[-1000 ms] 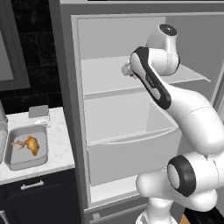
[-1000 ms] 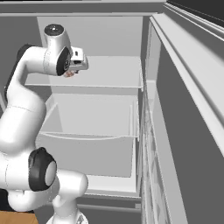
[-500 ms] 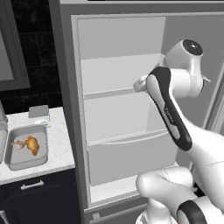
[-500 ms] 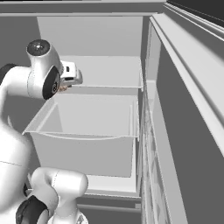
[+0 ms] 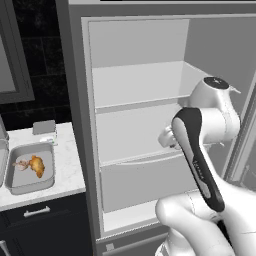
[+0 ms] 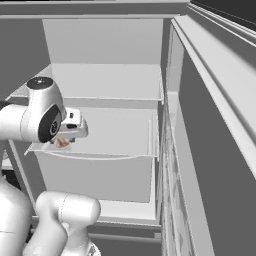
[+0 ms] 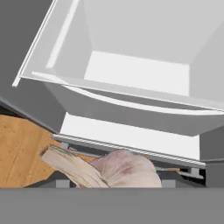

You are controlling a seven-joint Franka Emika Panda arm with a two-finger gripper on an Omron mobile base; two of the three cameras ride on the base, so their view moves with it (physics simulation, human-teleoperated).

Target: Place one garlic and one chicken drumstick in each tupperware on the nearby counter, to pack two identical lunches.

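Note:
A pale garlic (image 7: pixel 124 169) with a dry stalk lies right at the bottom of the hand view, and my gripper (image 6: pixel 65 139) is shut on it in front of the open fridge, at the height of the lower shelf. In the left base view the hand (image 5: pixel 168 139) hangs before the drawer. On the white counter (image 5: pixel 67 165) at the left stands a grey tupperware (image 5: pixel 47 186) with a brown chicken drumstick (image 5: pixel 35 165) in it. The edge of a second tupperware (image 5: pixel 2 152) shows at the frame's left border.
The fridge stands open with bare white shelves (image 5: pixel 135 107) and a clear drawer (image 7: pixel 131 65) below my hand. Its door (image 6: pixel 215 150) reaches out on the right. A small grey box (image 5: pixel 44 127) sits at the back of the counter. Wooden floor (image 7: pixel 22 148) lies below.
The arm has swung its elbow to the right and lowered the hand from the upper shelf level to the drawer, still holding the garlic. The base has not moved.

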